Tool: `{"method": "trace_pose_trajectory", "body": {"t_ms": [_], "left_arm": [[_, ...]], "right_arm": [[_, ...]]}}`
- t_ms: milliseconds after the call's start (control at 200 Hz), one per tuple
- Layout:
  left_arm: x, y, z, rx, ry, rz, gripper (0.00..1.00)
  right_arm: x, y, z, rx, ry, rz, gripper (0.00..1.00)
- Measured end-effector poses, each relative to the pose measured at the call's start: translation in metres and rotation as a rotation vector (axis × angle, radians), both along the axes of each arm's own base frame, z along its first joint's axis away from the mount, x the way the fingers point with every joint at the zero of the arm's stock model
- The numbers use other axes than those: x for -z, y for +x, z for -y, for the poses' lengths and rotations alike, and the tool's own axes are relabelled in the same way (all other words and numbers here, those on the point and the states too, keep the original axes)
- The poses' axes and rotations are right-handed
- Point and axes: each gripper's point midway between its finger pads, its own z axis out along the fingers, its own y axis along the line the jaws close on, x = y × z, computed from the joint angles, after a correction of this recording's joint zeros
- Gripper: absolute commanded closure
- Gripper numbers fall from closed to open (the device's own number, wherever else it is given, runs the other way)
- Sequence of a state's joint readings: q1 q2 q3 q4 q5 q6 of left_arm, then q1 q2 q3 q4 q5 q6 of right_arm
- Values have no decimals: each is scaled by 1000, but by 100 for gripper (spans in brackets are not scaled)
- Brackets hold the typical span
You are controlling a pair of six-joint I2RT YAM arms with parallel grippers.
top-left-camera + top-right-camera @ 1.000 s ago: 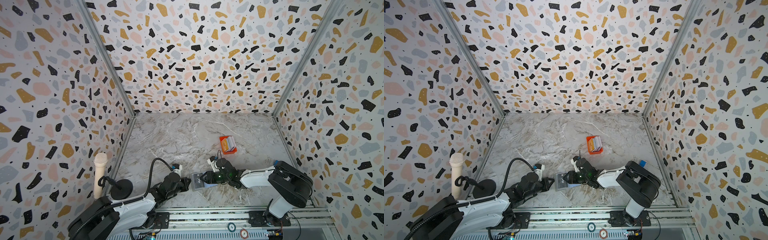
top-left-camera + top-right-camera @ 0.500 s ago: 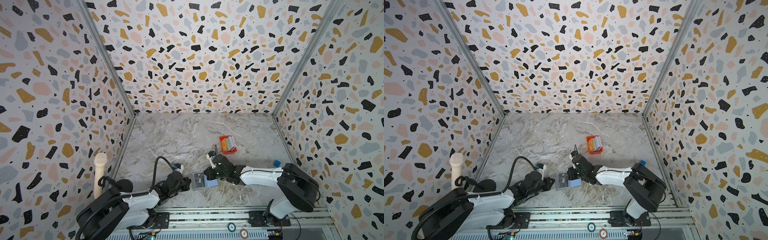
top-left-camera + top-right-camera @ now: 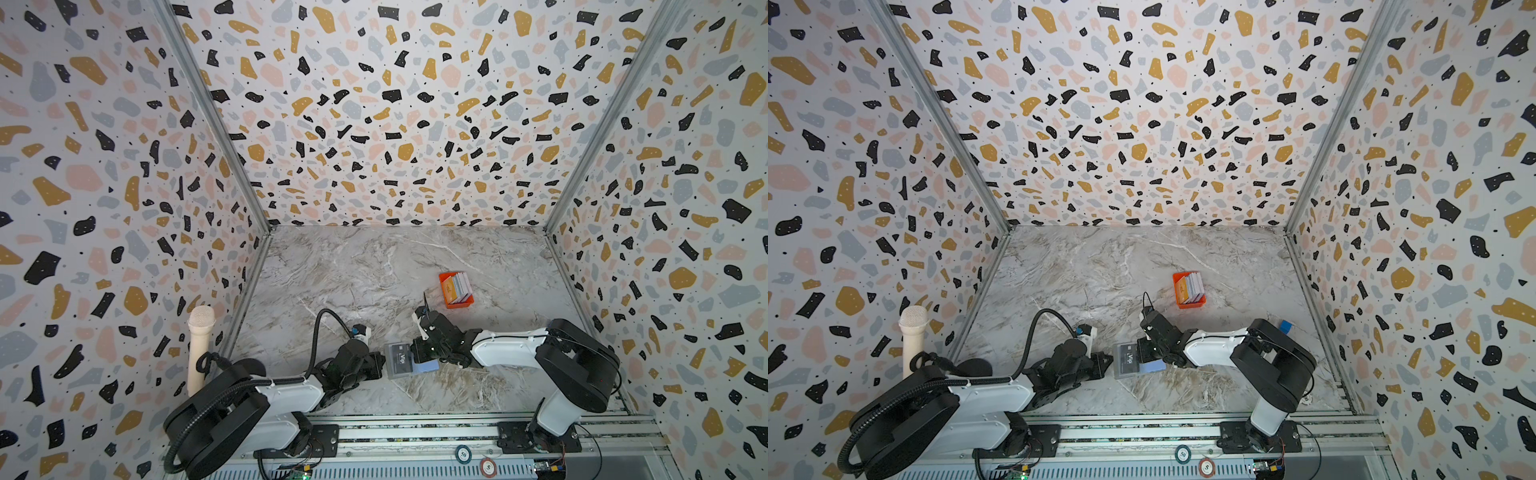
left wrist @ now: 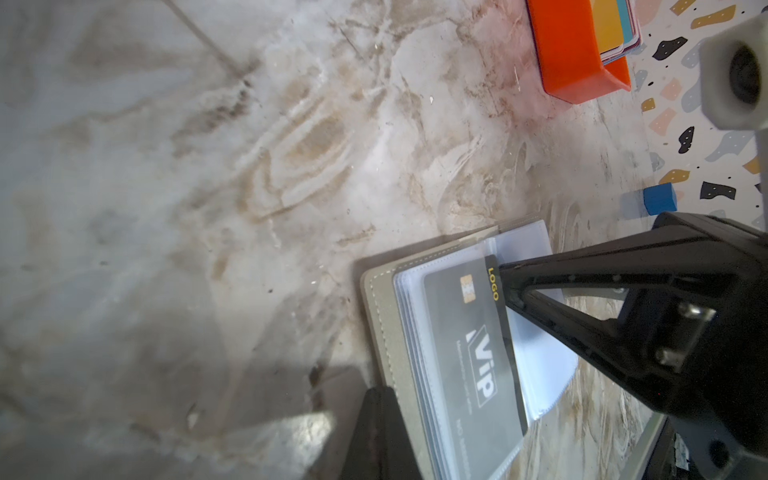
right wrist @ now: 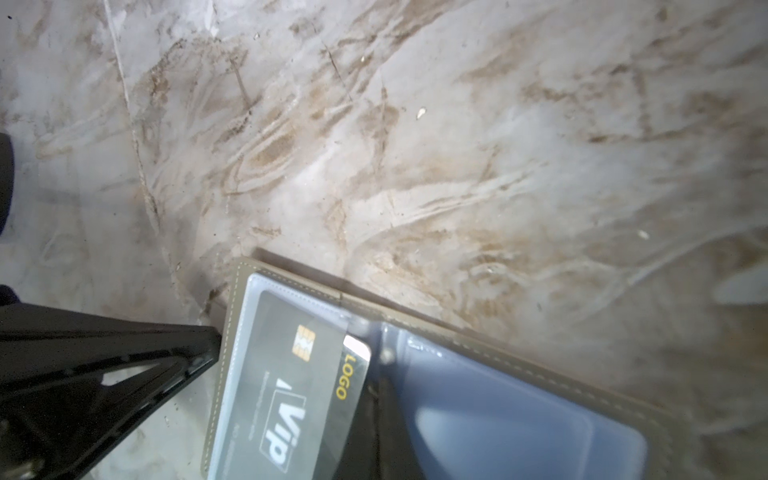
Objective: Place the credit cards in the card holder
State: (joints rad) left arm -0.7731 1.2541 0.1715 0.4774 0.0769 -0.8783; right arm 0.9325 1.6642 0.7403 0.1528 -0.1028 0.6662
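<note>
Two poker chips (image 3: pixel 463 454) lie on the front rail. One card holder (image 3: pixel 392 360) lies open and flat on the marble table (image 3: pixel 374 266) just beyond the rail, between the two arms. One dark Vip card (image 4: pixel 469 353) sits in a clear pocket on the holder's left half, with its "LOGO" edge poking out. The left gripper (image 5: pixel 210 345) is closed, its tip touching the holder's outer edge. The right gripper (image 4: pixel 503 282) is closed and empty, its tip against the card's exposed edge. One blue block (image 3: pixel 1285 325) sits near the right wall. Farthest is one orange tray (image 3: pixel 442 286) holding stacked cards (image 3: pixel 457 287), perhaps five, too small to count surely.
</note>
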Motion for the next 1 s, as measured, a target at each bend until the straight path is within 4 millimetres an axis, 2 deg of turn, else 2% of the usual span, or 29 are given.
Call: {"method": "trace_pose_trajectory", "body": {"t_ms": [155, 481, 546, 626, 691, 756, 836, 996], "left_arm": [[0, 1, 3, 6, -1, -4, 100], [-1, 7, 6, 5, 3, -4, 100], [-5, 7, 6, 4, -5, 2, 100], [-16, 9, 6, 1, -26, 24, 100], [-26, 10, 7, 1, -49, 48, 100], [-35, 11, 9, 4, -70, 67, 97], [-38, 10, 12, 14, -83, 69, 93], [-30, 2, 30, 74, -73, 34, 87]], "right_arm": [[0, -5, -5, -14, -7, 9, 100], [-5, -6, 0, 1, -37, 43, 100], [-16, -8, 1, -4, -25, 56, 92], [-36, -8, 3, -11, 4, 86, 77], [-51, -4, 6, -12, 25, 118, 69], [-58, 2, 13, -9, 25, 138, 65], [-53, 9, 23, -1, -6, 135, 61], [-24, 11, 41, -7, -109, 90, 58]]}}
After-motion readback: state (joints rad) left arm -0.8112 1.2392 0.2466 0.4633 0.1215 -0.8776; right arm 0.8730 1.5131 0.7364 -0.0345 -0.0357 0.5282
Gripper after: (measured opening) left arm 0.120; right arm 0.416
